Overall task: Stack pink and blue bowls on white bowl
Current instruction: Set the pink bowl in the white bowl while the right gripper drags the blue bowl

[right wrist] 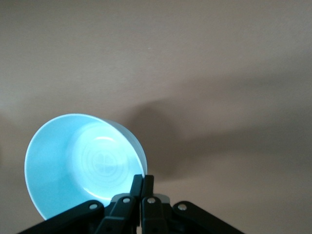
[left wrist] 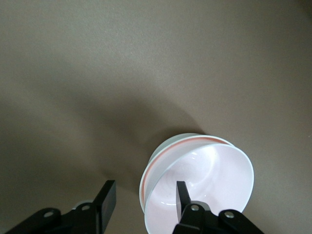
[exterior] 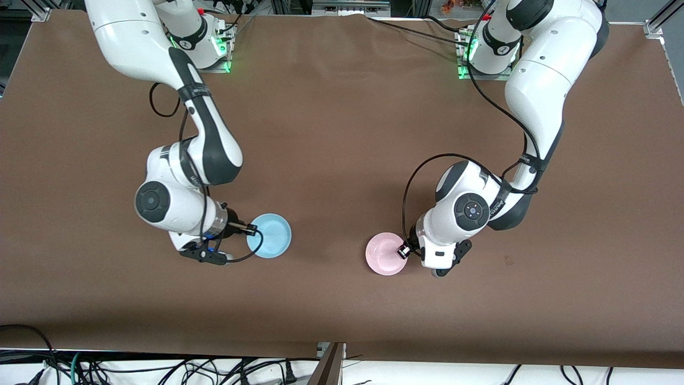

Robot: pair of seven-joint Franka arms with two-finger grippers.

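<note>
The pink bowl (exterior: 385, 254) sits on the brown table toward the left arm's end. In the left wrist view the pink bowl (left wrist: 209, 180) is nested in the white bowl, of which only the outer rim (left wrist: 171, 142) shows. My left gripper (exterior: 404, 251) (left wrist: 145, 184) is open and straddles the rim, one finger inside the pink bowl and one outside. My right gripper (exterior: 252, 230) (right wrist: 142, 178) is shut on the rim of the blue bowl (exterior: 270, 235) (right wrist: 83, 163), toward the right arm's end. The blue bowl casts a shadow on the cloth beside it.
A brown cloth (exterior: 331, 133) covers the whole table. Its front edge, with cables (exterior: 160, 369) below it, runs along the side nearest the front camera. Bare cloth lies between the two bowls.
</note>
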